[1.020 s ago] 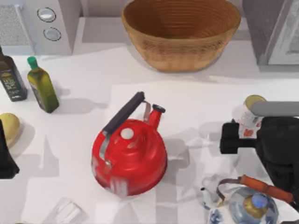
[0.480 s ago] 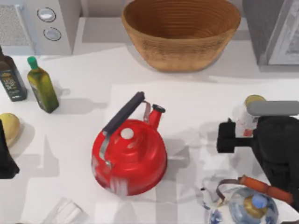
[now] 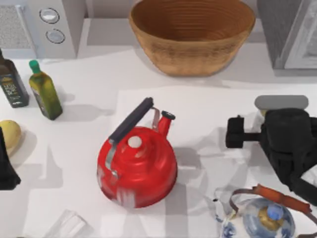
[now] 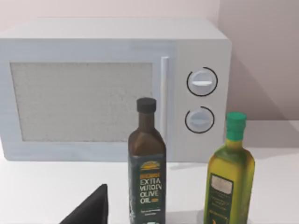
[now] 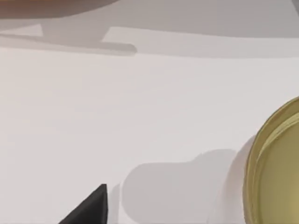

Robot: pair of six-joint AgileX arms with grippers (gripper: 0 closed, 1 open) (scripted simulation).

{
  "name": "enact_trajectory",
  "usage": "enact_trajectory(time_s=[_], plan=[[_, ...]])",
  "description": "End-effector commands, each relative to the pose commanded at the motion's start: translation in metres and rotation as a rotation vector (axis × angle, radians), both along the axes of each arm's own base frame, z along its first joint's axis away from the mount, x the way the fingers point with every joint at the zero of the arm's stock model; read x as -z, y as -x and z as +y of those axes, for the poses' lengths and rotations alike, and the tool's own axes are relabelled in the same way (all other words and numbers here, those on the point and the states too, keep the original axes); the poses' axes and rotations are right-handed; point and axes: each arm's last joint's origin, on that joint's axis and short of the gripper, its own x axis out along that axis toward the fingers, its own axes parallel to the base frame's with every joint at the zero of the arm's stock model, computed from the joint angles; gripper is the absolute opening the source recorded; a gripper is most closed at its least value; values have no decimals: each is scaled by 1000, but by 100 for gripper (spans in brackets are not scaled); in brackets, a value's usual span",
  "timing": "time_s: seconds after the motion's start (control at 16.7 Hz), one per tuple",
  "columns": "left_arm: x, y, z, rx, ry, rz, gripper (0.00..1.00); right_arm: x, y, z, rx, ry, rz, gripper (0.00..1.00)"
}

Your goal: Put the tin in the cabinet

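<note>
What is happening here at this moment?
The right arm's gripper is over the table's right side, above the tin, whose gold top appears in the right wrist view. The tin is not gripped yet. The cabinet stands at the back right. The left arm is parked at the left edge.

Kettle [image 3: 138,168]: glossy red enamel-like finish, matt black handle. Basket [image 3: 192,34]: woven, rough, ribbed wicker. Tin [image 5: 275,172]: dull gold metallic top, smooth. Surface [image 3: 89,139]: matt white. Cabinet [image 3: 277,29]: speckled dark grey side. Olive oil bottle [image 4: 230,175]: glossy, green plastic-looking cap. Right end effector [image 3: 237,139]: matt black
</note>
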Motion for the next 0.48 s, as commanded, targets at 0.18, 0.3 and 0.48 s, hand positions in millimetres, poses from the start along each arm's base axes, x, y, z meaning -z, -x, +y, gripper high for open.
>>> enact_trajectory(time_s=[0.18, 0.3, 0.48], plan=[[0, 0, 0, 0, 0, 0, 100, 1, -1, -1, 4, 2, 1, 100], [0, 0, 0, 0, 0, 0, 100, 1, -1, -1, 4, 2, 1, 100], [0, 0, 0, 0, 0, 0, 100, 1, -1, -1, 4, 2, 1, 77]])
